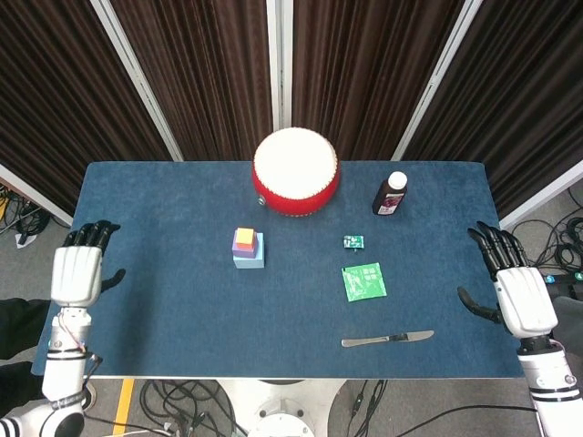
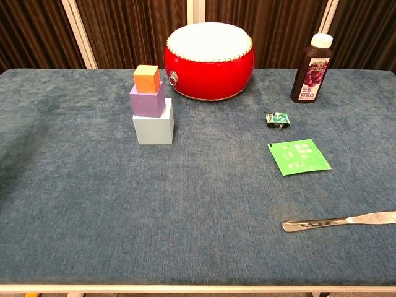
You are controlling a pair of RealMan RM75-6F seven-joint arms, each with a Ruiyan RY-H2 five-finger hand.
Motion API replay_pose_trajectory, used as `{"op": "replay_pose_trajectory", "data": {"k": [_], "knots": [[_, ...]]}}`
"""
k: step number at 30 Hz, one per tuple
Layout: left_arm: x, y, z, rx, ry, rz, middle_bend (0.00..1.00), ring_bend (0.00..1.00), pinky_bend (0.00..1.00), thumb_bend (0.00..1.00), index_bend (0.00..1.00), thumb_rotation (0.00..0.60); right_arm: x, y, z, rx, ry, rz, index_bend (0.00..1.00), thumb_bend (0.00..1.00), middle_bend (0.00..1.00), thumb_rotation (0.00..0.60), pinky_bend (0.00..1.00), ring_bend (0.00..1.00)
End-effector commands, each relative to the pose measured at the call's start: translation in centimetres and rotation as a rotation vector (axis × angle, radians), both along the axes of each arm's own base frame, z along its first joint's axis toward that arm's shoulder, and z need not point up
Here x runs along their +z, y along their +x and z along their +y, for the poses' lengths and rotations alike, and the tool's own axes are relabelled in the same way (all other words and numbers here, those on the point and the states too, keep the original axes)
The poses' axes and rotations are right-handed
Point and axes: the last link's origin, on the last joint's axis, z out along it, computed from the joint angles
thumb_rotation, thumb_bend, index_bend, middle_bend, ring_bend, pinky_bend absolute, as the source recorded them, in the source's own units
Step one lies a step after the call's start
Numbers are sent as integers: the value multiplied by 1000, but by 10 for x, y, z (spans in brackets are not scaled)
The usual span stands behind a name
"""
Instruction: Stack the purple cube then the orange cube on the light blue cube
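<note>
- Stack looks done: orange cube (image 2: 146, 78) on purple cube (image 2: 147, 100) on blue cube (image 2: 153, 129), all touching, upright, roughly aligned; orange sits a bit toward stack's left edge in chest view.
- Stack stands on table (image 1: 173, 300) left of centre, just in front of red drum (image 2: 209, 60), not touching it.
- Step in hand, judged: retreat/finish. To do it well: keep both arms well off the stack, no sweep over table centre, don't jog the table; small top cube would tip easiest.
- Left hand (image 1: 76, 273) at table's left edge, well apart from stack; fingers (image 1: 91, 233) close together, partly bent, hold nothing, touch nothing seen.
- Right hand (image 1: 521, 293) at table's right edge; fingers (image 1: 492, 244) apart, empty, thumb out to the side.
- Neither hand shows in chest view.
- Other stuff untouched on right half: bottle (image 2: 314, 69), green packet (image 2: 298, 156), small clip-like item (image 2: 277, 118), knife (image 2: 337, 220); all well apart from stack.
</note>
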Motion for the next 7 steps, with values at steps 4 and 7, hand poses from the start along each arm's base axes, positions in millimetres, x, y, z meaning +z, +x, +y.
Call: {"op": "replay_pose_trajectory", "data": {"k": [4,7], "knots": [[-11,-8,-32,43,7,-26,352,264,338,127,322,600,-1,0,1,3,3,4,0,216,0,600,0,0],[-9,-8,-36,38,9,-24,352,264,344,127,322,600,-2,0,1,5,3,8,0,216,0,600,0,0]]}}
